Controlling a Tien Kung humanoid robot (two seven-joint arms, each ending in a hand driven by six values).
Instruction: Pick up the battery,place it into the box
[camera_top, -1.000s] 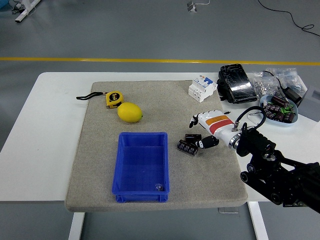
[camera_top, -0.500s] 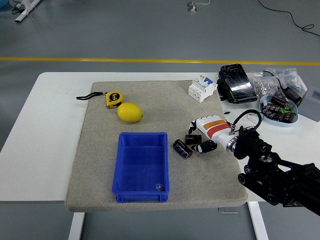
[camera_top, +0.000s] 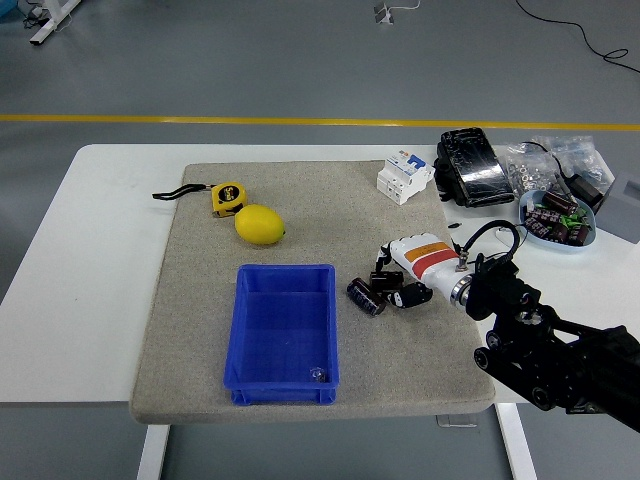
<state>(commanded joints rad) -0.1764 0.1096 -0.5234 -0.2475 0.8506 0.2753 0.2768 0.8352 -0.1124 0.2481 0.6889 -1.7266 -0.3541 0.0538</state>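
Black battery (camera_top: 366, 297) lies on the mat at frame centre, just right of the blue box (camera_top: 285, 330). Our right hand (camera_top: 408, 275) hovers beside it, fingers curled loosely round another, seemingly lining up a grasp.

Single head view — my camera sits high on my side, facing forward and down over the white table (camera_top: 100, 260); its near edge low, grey floor (camera_top: 250, 60) beyond — medium distance.

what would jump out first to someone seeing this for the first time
The blue box sits near the mat's front edge, bright against the grey. Just behind it lies a yellow lemon. To the box's right, the right hand reaches over a dark battery on the mat.
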